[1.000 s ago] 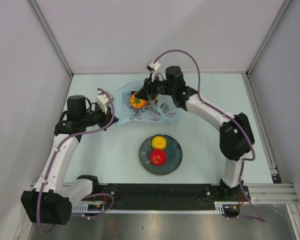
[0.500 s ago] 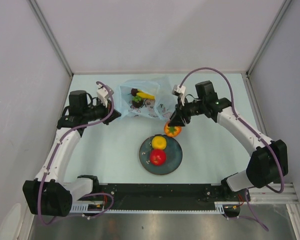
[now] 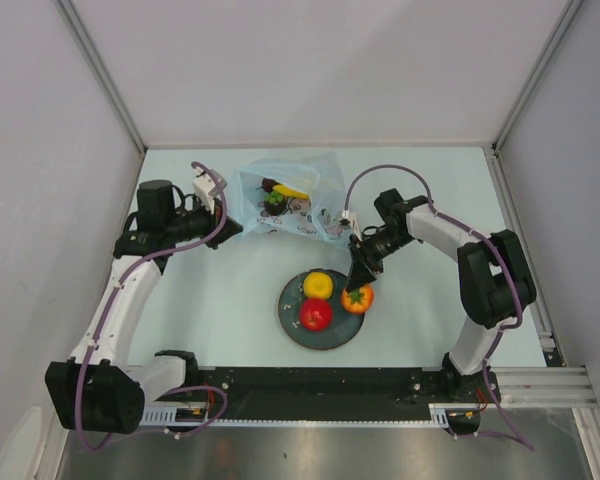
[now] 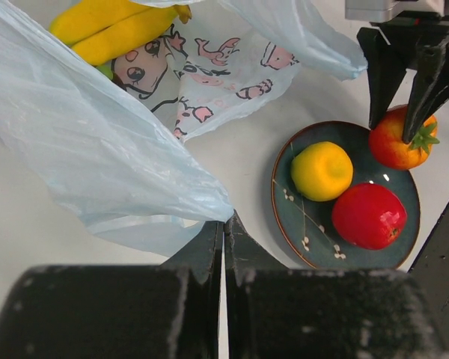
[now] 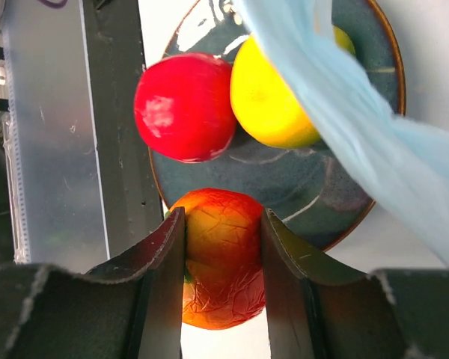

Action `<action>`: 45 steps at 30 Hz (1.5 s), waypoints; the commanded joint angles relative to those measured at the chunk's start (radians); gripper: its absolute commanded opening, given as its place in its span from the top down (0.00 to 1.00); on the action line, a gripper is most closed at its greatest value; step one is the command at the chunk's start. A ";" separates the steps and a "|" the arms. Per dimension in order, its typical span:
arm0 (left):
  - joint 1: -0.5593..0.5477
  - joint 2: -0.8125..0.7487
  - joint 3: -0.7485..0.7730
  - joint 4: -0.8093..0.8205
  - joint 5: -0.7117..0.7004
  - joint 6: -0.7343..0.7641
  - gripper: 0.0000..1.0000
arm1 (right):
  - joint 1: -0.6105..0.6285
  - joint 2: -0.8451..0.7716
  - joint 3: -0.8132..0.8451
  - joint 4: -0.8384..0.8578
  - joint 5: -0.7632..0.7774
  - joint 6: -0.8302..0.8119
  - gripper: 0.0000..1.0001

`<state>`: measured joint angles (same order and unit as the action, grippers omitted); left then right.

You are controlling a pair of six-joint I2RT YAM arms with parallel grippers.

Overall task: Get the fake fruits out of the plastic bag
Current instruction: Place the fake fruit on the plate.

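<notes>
On the worktop (image 3: 230, 310), the right claw (image 3: 360, 280) is carrying the pinched orange fruit (image 3: 357, 299) out of the plastic bag (image 4: 97, 149) to the plate (image 3: 335, 335), left claw (image 4: 223, 232) pinching the bag.

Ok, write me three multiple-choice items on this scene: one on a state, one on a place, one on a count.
1. The left claw is:
A. open, holding nothing
B. shut on the plastic bag
C. shut on a fruit

2. The orange fruit is:
A. inside the bag
B. left of the bag
C. in the right claw at the plate rim

3. Fruits lying on the plate, apart from the orange one:
A. two
B. none
C. four

Answers:
1 B: its fingers pinch the bag's edge.
2 C: the fingers flank it at the rim.
3 A: only the yellow round fruit and the red apple.
</notes>
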<state>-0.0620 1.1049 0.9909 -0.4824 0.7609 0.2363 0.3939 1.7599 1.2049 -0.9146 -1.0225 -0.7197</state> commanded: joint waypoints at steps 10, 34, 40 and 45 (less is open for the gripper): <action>0.007 -0.045 -0.017 0.002 0.006 0.004 1.00 | 0.092 0.104 0.010 0.157 -0.039 0.048 0.78; 0.007 -0.019 -0.008 0.015 0.014 -0.002 1.00 | 0.117 0.156 0.107 0.258 -0.002 0.181 0.00; 0.007 -0.020 -0.008 0.021 0.034 -0.015 1.00 | 0.059 -0.006 0.157 0.221 -0.016 0.240 0.00; 0.007 -0.033 -0.005 0.021 0.037 -0.015 1.00 | 0.040 -0.027 0.388 0.057 -0.002 0.334 0.00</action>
<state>-0.0624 1.0885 0.9760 -0.4839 0.7639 0.2348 0.4377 1.7950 1.4055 -0.7685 -1.0218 -0.4973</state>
